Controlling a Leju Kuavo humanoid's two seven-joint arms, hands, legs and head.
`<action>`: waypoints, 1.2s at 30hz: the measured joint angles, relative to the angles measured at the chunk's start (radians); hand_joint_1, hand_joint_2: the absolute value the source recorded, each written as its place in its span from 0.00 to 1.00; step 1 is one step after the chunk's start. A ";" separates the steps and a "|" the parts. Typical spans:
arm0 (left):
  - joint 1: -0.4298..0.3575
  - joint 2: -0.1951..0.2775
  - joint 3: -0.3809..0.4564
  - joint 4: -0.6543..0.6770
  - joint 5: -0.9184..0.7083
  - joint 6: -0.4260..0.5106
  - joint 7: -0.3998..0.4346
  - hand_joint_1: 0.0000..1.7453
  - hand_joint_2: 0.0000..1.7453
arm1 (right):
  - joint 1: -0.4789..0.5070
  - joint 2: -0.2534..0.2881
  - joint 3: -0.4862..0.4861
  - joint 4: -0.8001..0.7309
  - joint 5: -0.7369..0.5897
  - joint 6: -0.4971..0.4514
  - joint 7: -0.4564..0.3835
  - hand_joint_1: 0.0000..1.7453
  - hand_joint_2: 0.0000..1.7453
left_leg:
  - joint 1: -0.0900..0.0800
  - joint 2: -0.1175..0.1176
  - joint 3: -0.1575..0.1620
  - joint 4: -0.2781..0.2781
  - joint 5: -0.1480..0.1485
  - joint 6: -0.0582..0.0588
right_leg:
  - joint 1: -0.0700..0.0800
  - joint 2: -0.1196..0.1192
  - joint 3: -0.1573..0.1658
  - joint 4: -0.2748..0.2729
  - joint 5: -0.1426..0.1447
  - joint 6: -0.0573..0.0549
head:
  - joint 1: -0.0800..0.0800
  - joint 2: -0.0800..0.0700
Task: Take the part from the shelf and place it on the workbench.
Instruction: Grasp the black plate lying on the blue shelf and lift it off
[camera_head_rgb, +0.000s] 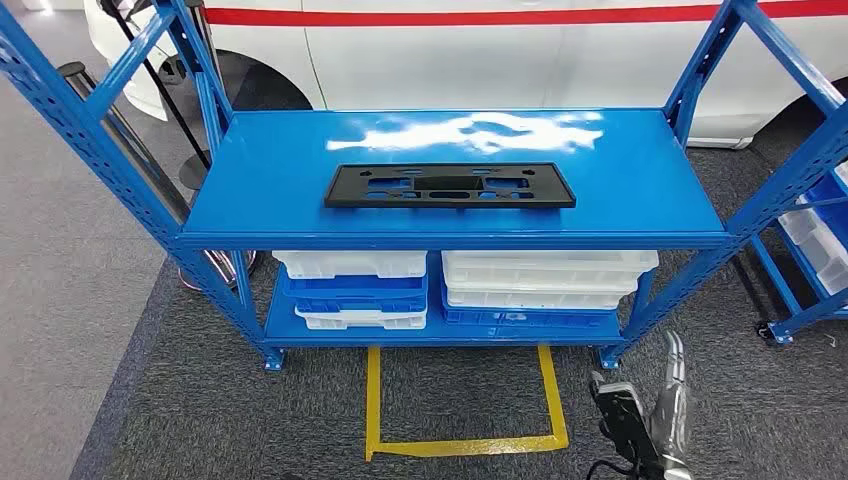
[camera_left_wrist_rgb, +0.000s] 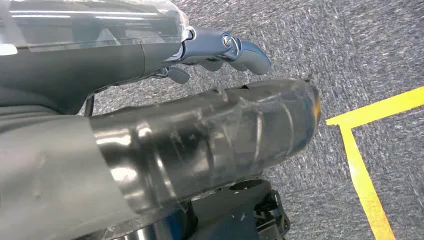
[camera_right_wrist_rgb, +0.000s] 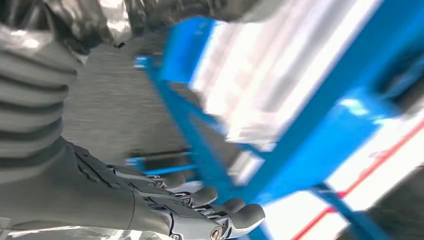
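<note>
Low at our five o'clock, the right robot hand (camera_head_rgb: 650, 420) hangs over the grey carpet (camera_head_rgb: 150, 400) with its fingers loosely apart and nothing in them; the right wrist view, blurred, shows the same. Our left robot hand (camera_left_wrist_rgb: 220, 50) hangs over carpet beside yellow floor tape (camera_left_wrist_rgb: 365, 180), its fingers apart as far as we can tell, holding nothing.

Largest ahead is the blue shelf (camera_head_rgb: 280, 190). Its top deck fills the twelve o'clock field, and stacked white and blue bins (camera_head_rgb: 545, 280) sit on the lower level. The part (camera_head_rgb: 450, 186), a flat black plate with cut-outs, lies on the top deck, centred, just back from the front edge, well apart from both hands.

We judge the main risk is the grip. The plate lies flush on a glossy deck, so fingers may skid it backward rather than get under an edge. Reaching from so low, an arm could also clip the deck's front rim. A one-sided hold might let the long plate tilt and slip.
</note>
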 joint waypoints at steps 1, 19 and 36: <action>-0.001 0.000 -0.004 0.000 0.001 0.001 0.000 0.00 0.00 | -0.002 -0.003 0.016 -0.008 0.001 0.000 0.000 0.00 1.00 | 0.000 0.000 0.000 0.000 0.000 0.000 | 0.000 0.000 0.000 0.000 0.000 0.000 | 0.000 0.000; -0.041 -0.010 -0.123 0.015 -0.010 0.014 0.029 0.00 0.00 | -0.211 -0.089 0.600 -0.211 0.030 0.043 0.024 0.00 1.00 | 0.000 0.000 0.003 0.000 0.001 0.000 | 0.000 0.000 0.000 0.000 0.000 0.000 | 0.000 0.000; -0.062 -0.027 -0.159 0.023 -0.037 0.003 0.046 0.00 0.00 | -0.325 -0.117 0.831 -0.233 -0.016 0.108 0.056 0.00 1.00 | 0.022 0.005 0.027 -0.056 0.032 0.019 | -0.018 -0.004 -0.131 0.217 -0.056 0.042 | 0.001 0.000</action>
